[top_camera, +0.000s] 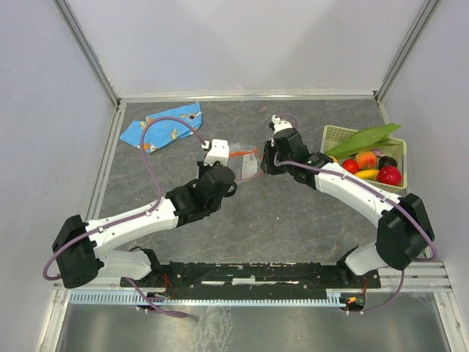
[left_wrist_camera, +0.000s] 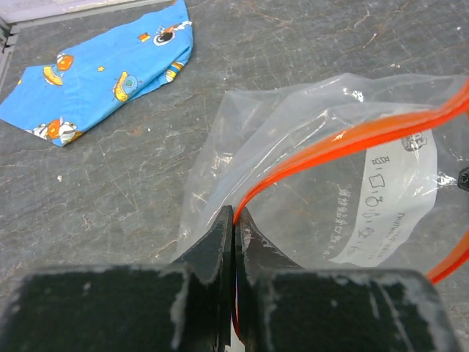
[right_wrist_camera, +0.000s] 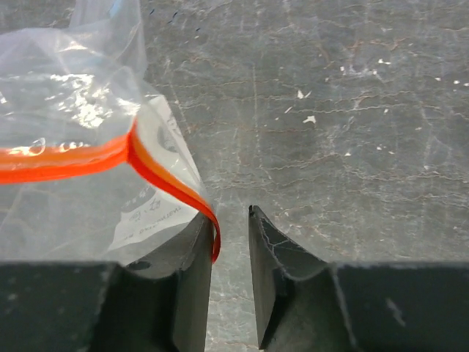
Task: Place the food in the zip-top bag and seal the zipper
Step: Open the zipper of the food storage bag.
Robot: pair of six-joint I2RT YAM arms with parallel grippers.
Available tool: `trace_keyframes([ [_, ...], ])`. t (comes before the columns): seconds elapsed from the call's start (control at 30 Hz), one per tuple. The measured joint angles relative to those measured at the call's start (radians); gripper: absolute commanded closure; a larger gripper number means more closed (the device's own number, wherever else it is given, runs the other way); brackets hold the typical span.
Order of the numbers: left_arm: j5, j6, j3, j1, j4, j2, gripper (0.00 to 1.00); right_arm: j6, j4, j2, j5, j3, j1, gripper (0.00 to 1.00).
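Observation:
The clear zip-top bag hangs between my two grippers at mid-table. My left gripper is shut on its red-orange zipper at the bag's left end. My right gripper is open; the zipper's other end lies against the inside of its left finger, with a gap to the right finger. The bag looks empty. The food sits in the pale green basket at the right: a long green leaf, a peach, a banana, a red round fruit and a dark eggplant.
A blue cloth with orange prints lies at the back left, also in the left wrist view. The grey table is bounded by white walls with metal rails. The right arm's forearm runs close past the basket's near left side.

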State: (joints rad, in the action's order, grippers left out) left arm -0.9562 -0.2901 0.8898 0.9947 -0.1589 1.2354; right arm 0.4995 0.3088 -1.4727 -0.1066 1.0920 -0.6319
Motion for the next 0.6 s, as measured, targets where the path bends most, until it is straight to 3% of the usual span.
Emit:
trace_keyframes([
  [0.17,0.031,0.000,-0.016,-0.007,0.008,0.001,0.97,-0.034,0.026,0.000,0.085,0.023,0.000,0.42],
  [0.37,0.056,0.000,-0.046,-0.023,0.032,0.004,0.97,-0.078,0.102,0.047,0.150,0.087,0.022,0.30],
  [0.6,0.096,0.000,-0.073,-0.040,0.035,0.015,0.97,-0.117,0.228,0.139,0.122,0.124,0.193,0.20],
])
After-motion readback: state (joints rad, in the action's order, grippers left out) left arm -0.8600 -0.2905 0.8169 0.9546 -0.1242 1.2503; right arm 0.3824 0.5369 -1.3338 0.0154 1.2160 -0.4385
